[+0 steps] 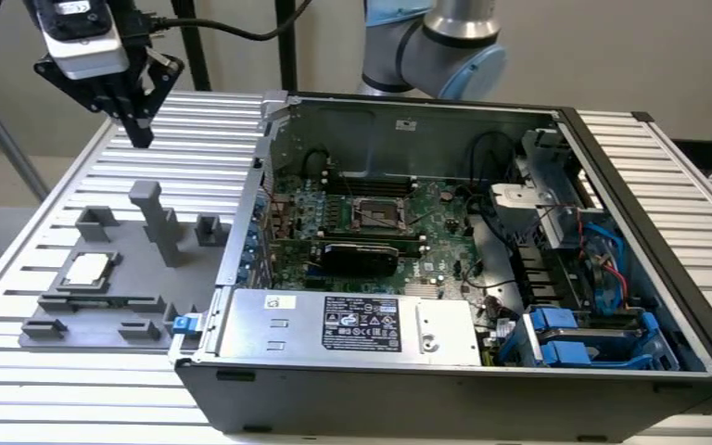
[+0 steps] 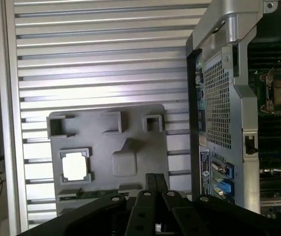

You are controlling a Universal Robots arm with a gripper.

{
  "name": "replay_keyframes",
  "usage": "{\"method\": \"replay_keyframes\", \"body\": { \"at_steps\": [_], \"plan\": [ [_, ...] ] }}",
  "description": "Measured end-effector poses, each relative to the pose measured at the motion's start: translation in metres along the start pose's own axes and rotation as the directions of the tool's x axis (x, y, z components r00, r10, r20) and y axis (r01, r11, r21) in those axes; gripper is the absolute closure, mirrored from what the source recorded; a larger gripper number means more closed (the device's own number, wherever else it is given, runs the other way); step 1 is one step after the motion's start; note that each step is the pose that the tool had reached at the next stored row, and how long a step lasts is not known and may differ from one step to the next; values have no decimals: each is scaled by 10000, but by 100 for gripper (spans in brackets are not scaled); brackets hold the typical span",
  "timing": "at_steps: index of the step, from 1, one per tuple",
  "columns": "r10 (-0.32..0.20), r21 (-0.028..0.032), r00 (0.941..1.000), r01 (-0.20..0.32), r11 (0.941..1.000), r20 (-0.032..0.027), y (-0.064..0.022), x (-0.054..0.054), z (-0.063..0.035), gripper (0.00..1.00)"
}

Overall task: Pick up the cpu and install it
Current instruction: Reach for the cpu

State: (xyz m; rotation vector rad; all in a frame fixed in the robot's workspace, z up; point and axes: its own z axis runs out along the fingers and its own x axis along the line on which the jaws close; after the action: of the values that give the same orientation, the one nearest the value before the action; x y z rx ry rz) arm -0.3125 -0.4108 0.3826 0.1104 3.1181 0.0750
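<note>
Silvery cpu (image 1: 88, 270) untouched in grey fixture (image 1: 146, 311), pick not begun. Gripper (image 1: 140, 134) hovers well clear, fingers (image 1: 134, 116) pinched together, empty (grasp needs them opened).

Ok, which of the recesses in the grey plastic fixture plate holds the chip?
The square recess with the raised corner frame holds the flat silvery-white square cpu; the rounded shape beside it is the top of a tall grey post.

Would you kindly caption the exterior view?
Shut gripper hovers over slatted table; cpu rests in grey fixture beside open computer.
</note>
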Motion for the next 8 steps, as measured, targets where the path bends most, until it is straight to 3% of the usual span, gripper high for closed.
{"method": "replay_keyframes", "body": {
  "at_steps": [8],
  "plan": [
    [0, 11, 10000, 0, 10000, -21, -71, 361, 69, 89]
  ]
}}
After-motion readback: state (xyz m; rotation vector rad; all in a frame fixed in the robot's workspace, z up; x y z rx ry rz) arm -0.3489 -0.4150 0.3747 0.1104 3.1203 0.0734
